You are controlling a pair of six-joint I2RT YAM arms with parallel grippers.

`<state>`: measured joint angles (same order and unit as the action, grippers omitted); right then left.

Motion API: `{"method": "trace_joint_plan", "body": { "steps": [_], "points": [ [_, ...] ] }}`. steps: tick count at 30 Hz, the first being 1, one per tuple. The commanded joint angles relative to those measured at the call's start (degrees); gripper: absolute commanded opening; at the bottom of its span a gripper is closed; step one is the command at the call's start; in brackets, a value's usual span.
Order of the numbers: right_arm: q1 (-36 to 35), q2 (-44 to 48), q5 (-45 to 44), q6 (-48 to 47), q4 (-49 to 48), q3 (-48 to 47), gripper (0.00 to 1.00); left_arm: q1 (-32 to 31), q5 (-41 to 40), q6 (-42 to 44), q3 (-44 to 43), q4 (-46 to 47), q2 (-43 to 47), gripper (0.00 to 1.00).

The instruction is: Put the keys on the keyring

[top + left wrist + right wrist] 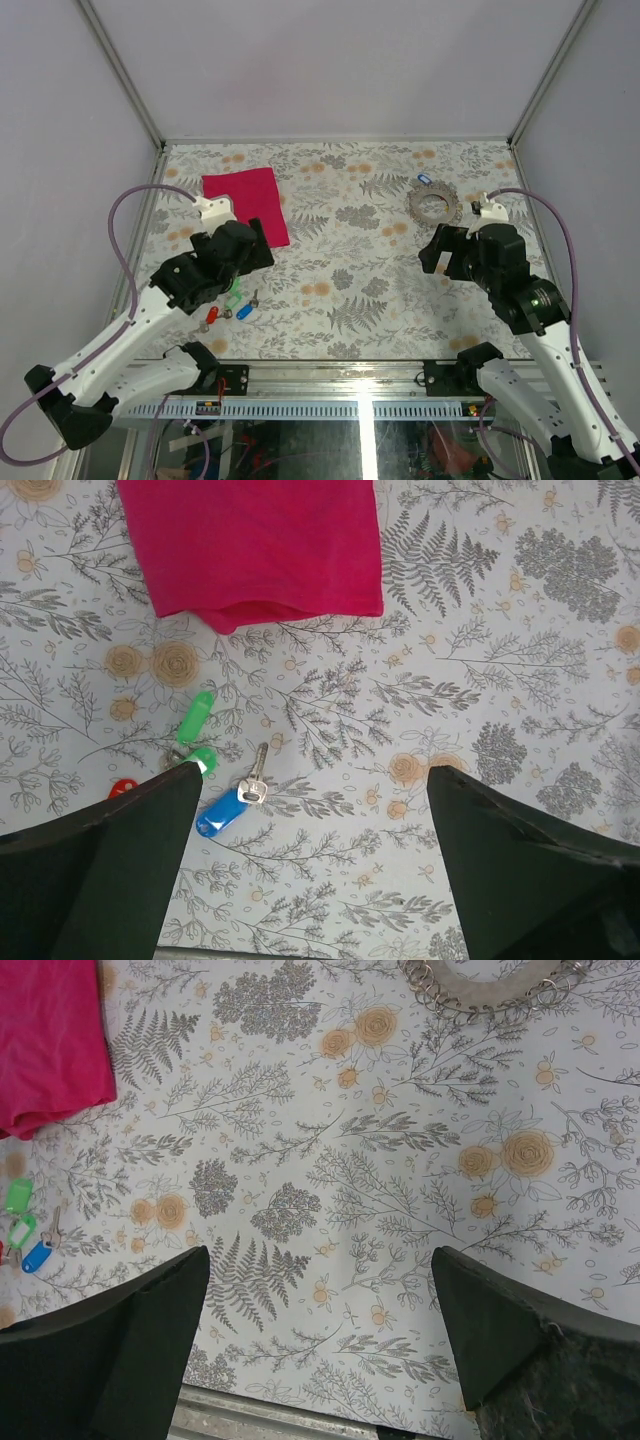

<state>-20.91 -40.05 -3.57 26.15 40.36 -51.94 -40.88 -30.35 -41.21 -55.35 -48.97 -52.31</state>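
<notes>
High above the table (350, 290), the left fingers (315, 780) and right fingers (320, 1252) are wide open and empty; the flat keys (240, 795) beside the left tip might slip when pinched, and the keyring (470, 998) lies far ahead of the right fingers.

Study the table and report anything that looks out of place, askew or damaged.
Nothing looks damaged or spilled. The magenta cloth lies skewed, its near hem curled under. One blue tag sits alone at the far side of the keyring, apart from the other keys clustered at the near left.
</notes>
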Motion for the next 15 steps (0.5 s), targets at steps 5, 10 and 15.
{"method": "trace_joint_plan", "body": {
  "steps": [5, 10, 15],
  "points": [
    [-0.5, -1.4, -2.9, 0.0, -4.5, -2.1, 0.99, -0.2, -3.8, -0.1, -2.2, -0.8, -4.7, 1.00],
    [-0.5, -3.2, -2.1, 0.0, -4.8, -1.9, 0.99, -0.2, -3.4, -3.2, -1.1, -1.4, -4.0, 1.00],
    [-0.5, -3.9, -3.5, 1.0, -5.4, -1.0, 0.99, 0.0, -2.2, -6.6, -0.4, -2.5, -3.7, 1.00]
  ]
}}
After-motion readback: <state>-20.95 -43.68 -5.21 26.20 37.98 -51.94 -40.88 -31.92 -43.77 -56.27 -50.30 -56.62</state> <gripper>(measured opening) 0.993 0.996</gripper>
